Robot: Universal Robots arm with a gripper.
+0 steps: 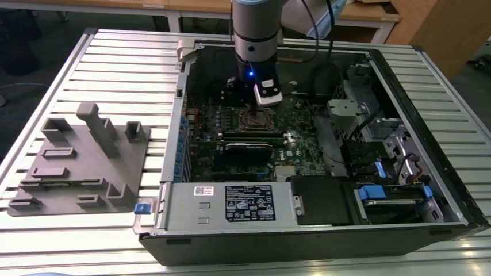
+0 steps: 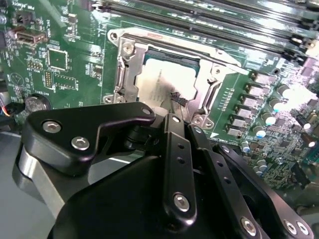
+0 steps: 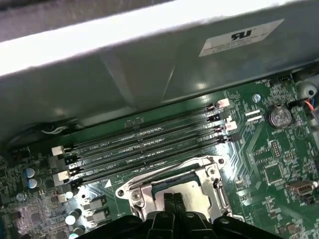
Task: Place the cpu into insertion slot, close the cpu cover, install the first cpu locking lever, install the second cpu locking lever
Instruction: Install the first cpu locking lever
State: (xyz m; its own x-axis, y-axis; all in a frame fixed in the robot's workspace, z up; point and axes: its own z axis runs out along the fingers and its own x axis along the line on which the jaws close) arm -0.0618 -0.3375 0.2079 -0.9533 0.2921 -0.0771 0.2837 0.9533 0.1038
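Slatted metal table (image 1: 115, 63) with an open PC case (image 1: 429, 144) lying on it. The cpu (image 2: 159, 82), dull silver, sits in the insertion slot (image 2: 122, 79) on the green board, with the cpu cover (image 2: 212, 82) framing it. The gripper (image 2: 177, 102) hides its near edge; the fingers look pinched together, tips touching the chip.

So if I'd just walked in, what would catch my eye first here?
Probably the open computer case lying on the slatted table, its green circuit board bared. The robot arm reaches straight down into it, its pincer just over the cpu seated in the insertion slot. On the exterior view's left sits a grey moulded holder.
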